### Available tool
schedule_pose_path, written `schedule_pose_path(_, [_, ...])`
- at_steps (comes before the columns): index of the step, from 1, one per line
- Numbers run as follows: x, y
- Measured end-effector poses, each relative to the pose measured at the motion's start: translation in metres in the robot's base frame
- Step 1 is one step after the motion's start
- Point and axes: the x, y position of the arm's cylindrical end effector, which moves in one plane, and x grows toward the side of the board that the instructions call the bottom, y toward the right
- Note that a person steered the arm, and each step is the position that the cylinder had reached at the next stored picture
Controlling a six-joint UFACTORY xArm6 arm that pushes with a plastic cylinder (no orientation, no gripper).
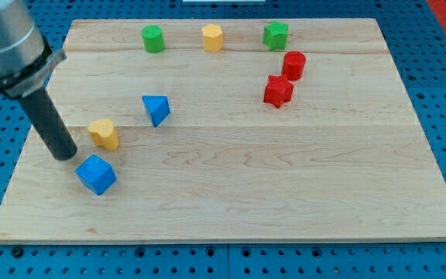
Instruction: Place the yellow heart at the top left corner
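The yellow heart [104,133] lies on the wooden board [231,194] at the view's left, about mid-height. My tip [65,154] rests on the board just left of and slightly below the heart, with a small gap between them. A blue cube [96,174] sits just below and right of my tip. A blue triangular block [156,109] lies up and right of the heart.
Along the view's top edge stand a green cylinder [153,38], a yellow hexagon [212,37] and a green star [276,35]. A red cylinder [293,65] and a red star [278,91] sit right of centre. The arm's body [6,43] fills the top left corner.
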Motion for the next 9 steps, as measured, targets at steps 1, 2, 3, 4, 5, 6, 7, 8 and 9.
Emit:
schedule_pose_path(1, [0.001, 0.047])
schedule_pose_path(2, [-0.021, 0.057])
schedule_pose_path(3, [-0.047, 0.036])
schedule_pose_path(4, [-0.051, 0.016])
schedule_pose_path(5, [-0.057, 0.005])
schedule_pose_path(6, [-0.095, -0.018])
schedule_pose_path(7, [-0.119, -0.007])
schedule_pose_path(8, [-0.145, 0.021])
schedule_pose_path(9, [-0.122, 0.041])
